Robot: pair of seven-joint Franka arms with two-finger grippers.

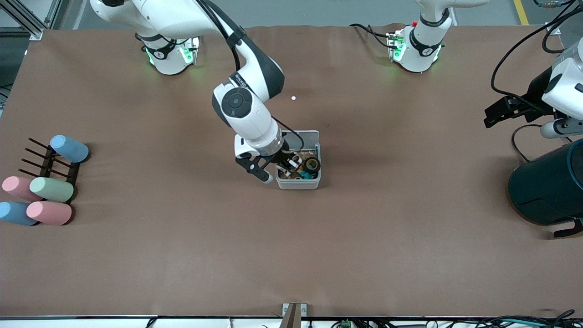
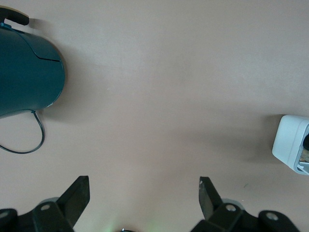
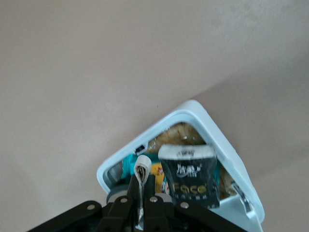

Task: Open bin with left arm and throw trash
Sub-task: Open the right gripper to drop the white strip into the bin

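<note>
The white bin (image 1: 298, 183) stands mid-table with its top open. Inside lie the dark tape roll (image 1: 312, 164) and the black snack packet (image 3: 188, 179). My right gripper (image 1: 291, 164) is just over the bin's opening, shut on the white band (image 3: 141, 168), which sticks up pinched between its fingers; in the right wrist view the gripper (image 3: 143, 182) is over the bin's rim (image 3: 193, 108). My left gripper (image 1: 494, 116) is open and empty, waiting above the table at the left arm's end; in its own view (image 2: 144, 191) the bin (image 2: 291, 145) shows far off.
A large dark teal round container (image 1: 546, 187) stands at the left arm's end, also in the left wrist view (image 2: 29, 72). A black rack with several pastel cylinders (image 1: 45, 189) sits at the right arm's end. A tiny white dot (image 1: 293, 97) lies farther from the camera than the bin.
</note>
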